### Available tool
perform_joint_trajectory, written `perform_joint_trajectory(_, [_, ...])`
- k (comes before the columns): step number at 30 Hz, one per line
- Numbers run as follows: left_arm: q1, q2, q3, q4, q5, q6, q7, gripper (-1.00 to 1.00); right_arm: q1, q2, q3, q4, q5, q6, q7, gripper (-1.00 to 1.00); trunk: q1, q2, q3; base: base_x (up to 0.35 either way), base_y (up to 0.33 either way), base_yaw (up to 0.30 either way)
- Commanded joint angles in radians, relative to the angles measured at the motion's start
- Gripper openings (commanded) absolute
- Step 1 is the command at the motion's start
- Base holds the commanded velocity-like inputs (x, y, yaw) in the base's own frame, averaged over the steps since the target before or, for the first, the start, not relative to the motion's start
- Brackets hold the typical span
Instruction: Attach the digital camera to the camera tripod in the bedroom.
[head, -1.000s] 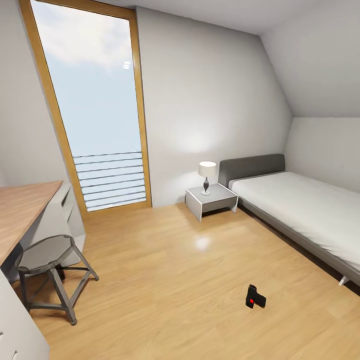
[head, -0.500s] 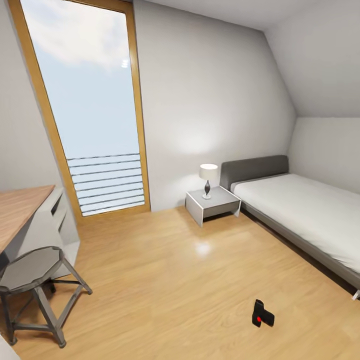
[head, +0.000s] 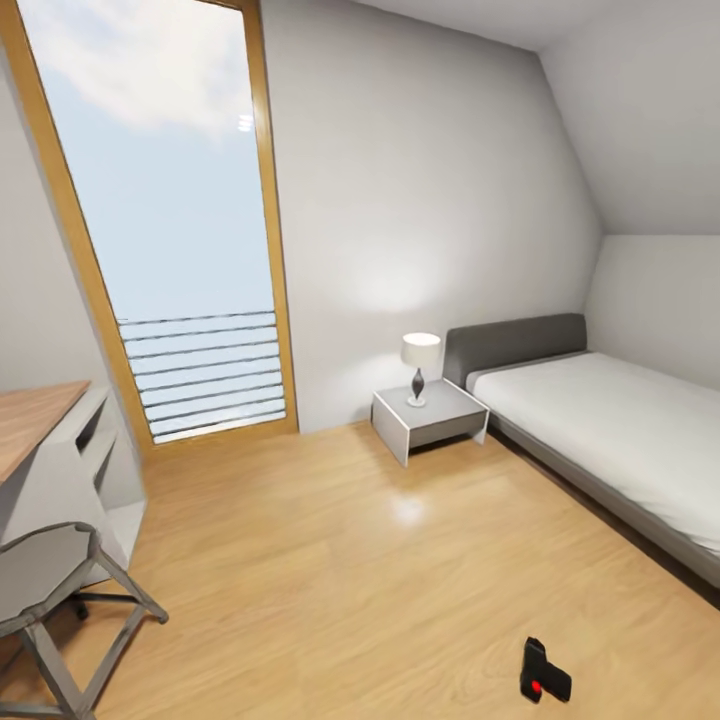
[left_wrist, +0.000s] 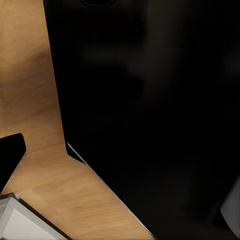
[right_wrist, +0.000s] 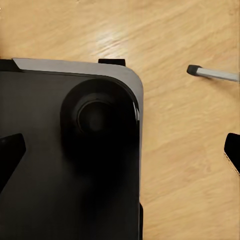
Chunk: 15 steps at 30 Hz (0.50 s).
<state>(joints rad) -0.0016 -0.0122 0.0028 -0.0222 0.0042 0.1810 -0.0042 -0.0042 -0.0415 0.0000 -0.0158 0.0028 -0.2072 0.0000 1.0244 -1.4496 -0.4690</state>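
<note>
The head view looks into the bedroom (head: 400, 200), a room with a light wood floor (head: 330, 560), grey-white walls and a sloped ceiling at the right. The digital camera (head: 543, 674) lies on the floor near the lower right corner of this view, small and black, with its red button facing up. It lies alone, well apart from the furniture.

A tall window (head: 165, 220) with a wooden frame stands at the left. Right of it, against the far wall, there is a grey nightstand (head: 432, 420) that carries a small lamp (head: 420, 366) with a white shade. The grey bed (head: 610, 430) touches the nightstand's right side and runs along the right wall. At the lower left there are a desk (head: 40, 440) with a wooden top and a metal stool (head: 55, 590) with a grey seat.

The left wrist view shows the wood floor and a large black body of the robot (left_wrist: 160, 110); a dark fingertip (left_wrist: 9, 157) enters at the edge. The right wrist view shows the robot's black base (right_wrist: 70, 160) with a grey rim above the floor, dark fingertips (right_wrist: 10, 157) at both edges, and one silver-grey leg with a black foot (right_wrist: 212, 73), probably of the camera tripod. For both grippers it cannot be told whether the jaws are apart or together. Nothing lies between the fingertips, and the digital camera is not near them.
</note>
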Motion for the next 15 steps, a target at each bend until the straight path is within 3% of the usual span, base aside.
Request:
perform_joint_trajectory(1, [0.0,0.0,0.0,-0.002,0.0,0.006,0.0,1.0,0.0,0.0,0.0,0.0,0.0,-0.003,0.0,1.0,0.001,0.0,-0.001,0.34,0.0,0.0])
perform_joint_trajectory(15, [0.0,0.0,0.0,-0.002,0.0,0.008,0.0,1.0,0.0,0.0,0.0,0.0,0.0,-0.003,0.0,1.0,0.001,0.0,-0.001,0.341,0.0,0.0])
